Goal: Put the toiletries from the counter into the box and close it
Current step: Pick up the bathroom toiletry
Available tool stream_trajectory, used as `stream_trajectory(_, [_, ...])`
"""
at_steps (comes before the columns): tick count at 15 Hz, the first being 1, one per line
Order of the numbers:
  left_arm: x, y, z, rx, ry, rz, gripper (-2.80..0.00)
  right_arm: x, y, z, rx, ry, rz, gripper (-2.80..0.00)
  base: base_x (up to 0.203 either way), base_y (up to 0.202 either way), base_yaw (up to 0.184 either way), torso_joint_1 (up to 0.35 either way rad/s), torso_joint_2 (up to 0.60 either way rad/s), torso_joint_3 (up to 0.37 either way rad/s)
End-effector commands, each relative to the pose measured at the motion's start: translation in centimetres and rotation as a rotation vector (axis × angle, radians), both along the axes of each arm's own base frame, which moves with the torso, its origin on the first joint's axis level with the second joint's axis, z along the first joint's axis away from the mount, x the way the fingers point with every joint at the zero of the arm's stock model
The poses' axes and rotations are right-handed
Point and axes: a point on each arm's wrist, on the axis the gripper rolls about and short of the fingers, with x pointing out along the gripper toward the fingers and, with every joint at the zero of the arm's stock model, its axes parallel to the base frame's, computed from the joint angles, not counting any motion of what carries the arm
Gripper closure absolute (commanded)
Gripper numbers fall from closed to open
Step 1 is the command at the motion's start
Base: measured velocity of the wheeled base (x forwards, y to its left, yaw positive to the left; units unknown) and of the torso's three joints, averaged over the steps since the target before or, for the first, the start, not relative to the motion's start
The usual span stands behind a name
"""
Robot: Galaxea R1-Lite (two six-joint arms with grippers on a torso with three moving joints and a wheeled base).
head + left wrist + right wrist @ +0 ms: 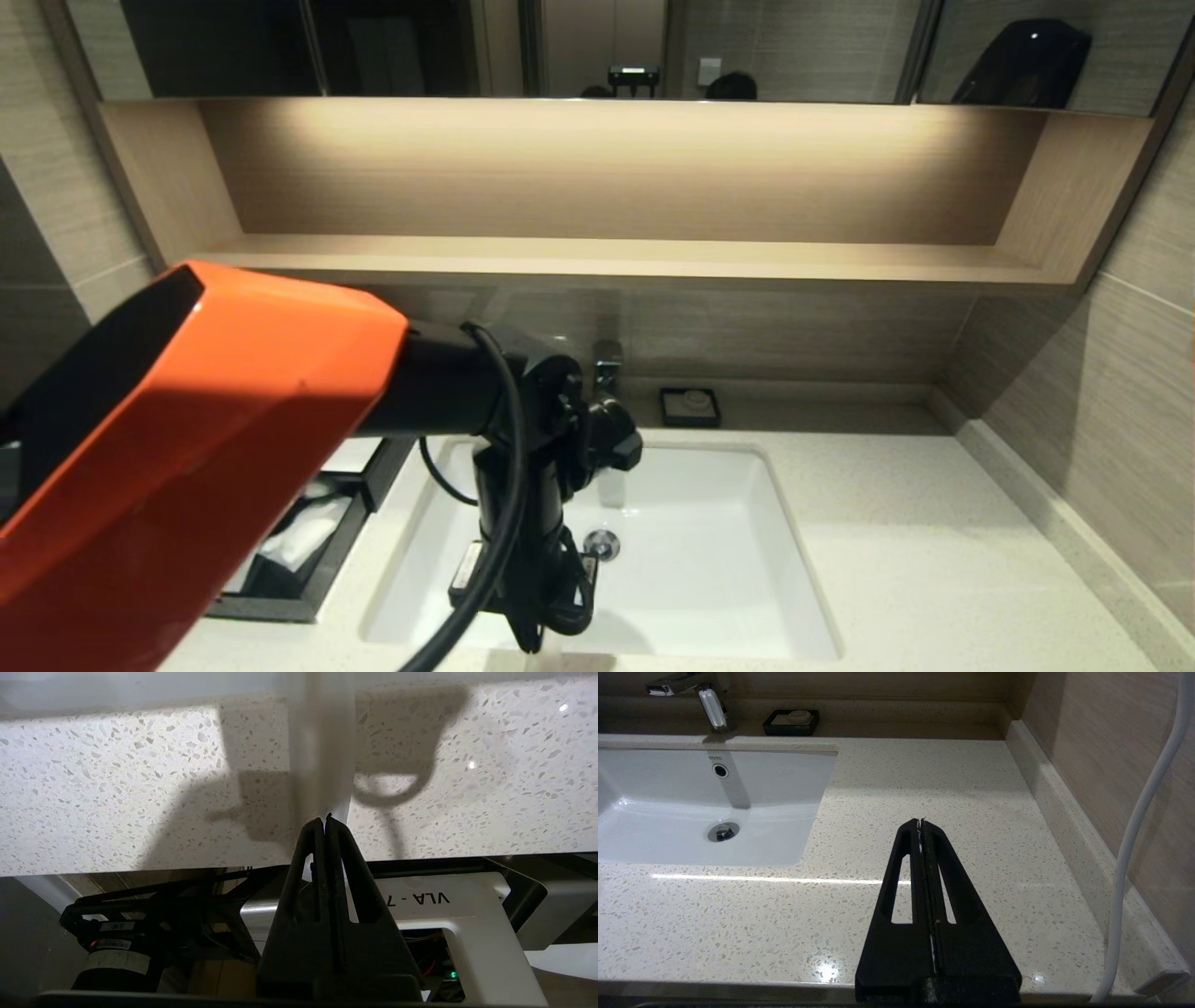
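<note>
My left gripper (325, 820) points down at the counter's (117, 788) front strip, in front of the sink (709, 560). It is shut on a slim whitish packet (322, 751), one of the toiletries, which sticks out past the fingertips over the speckled stone. The black box (313, 597) lies at the left of the sink, partly behind my orange left arm (187, 448). Its drawer is pulled out, and white sachets (303, 537) lie inside. My right gripper (921, 822) hovers shut and empty over the counter (952, 788) right of the sink; the head view does not show it.
A chrome faucet (607, 362) and a small black soap dish (689, 407) stand behind the sink. A wooden shelf (616, 252) runs along the wall above. The side wall (1106, 756) and a white cable (1139, 812) are close on the right.
</note>
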Motion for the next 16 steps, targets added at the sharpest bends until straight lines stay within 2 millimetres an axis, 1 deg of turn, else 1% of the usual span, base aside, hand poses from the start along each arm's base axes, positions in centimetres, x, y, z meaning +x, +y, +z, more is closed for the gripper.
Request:
stream_trajectory(1, [0.6, -0.7, -0.4, -0.008, -0.003, 0.003, 0.0, 0.0, 0.0, 0.0, -0.001, 0.0, 0.002, 0.0, 0.0, 0.0, 0.0, 0.0, 0.0, 0.0])
stream_trajectory(5, [1.7, -1.8, -0.9, -0.025, -0.013, 0.012, 0.0, 0.0, 0.0, 0.0, -0.001, 0.0, 0.001, 0.0, 0.0, 0.0, 0.0, 0.0, 0.0, 0.0])
stream_trajectory(8, [2.1, -2.2, -1.5, -0.024, -0.011, 0.014, 0.0, 0.0, 0.0, 0.0, -0.001, 0.0, 0.0, 0.0, 0.0, 0.0, 0.0, 0.0, 0.0, 0.0])
stream_trajectory(9, [2.3, -2.3, -1.7, -0.025, -0.013, 0.015, -2.8, 0.0, 0.0, 0.0, -0.001, 0.0, 0.0, 0.0, 0.0, 0.0, 0.0, 0.0, 0.0, 0.0])
stream_trajectory(12, [2.9, -2.7, -2.2, -0.021, -0.011, 0.035, -2.8, 0.0, 0.0, 0.0, -0.001, 0.0, 0.0, 0.0, 0.0, 0.0, 0.0, 0.0, 0.0, 0.0])
stream_trajectory(14, [3.1, -2.5, -2.2, -0.014, -0.009, 0.043, -2.8, 0.0, 0.0, 0.0, -0.001, 0.0, 0.0, 0.0, 0.0, 0.0, 0.0, 0.0, 0.0, 0.0])
stream_trajectory(16, [3.7, -1.9, -2.4, -0.007, -0.012, 0.063, -2.8, 0.0, 0.0, 0.0, -0.001, 0.0, 0.001, 0.0, 0.0, 0.0, 0.0, 0.0, 0.0, 0.0])
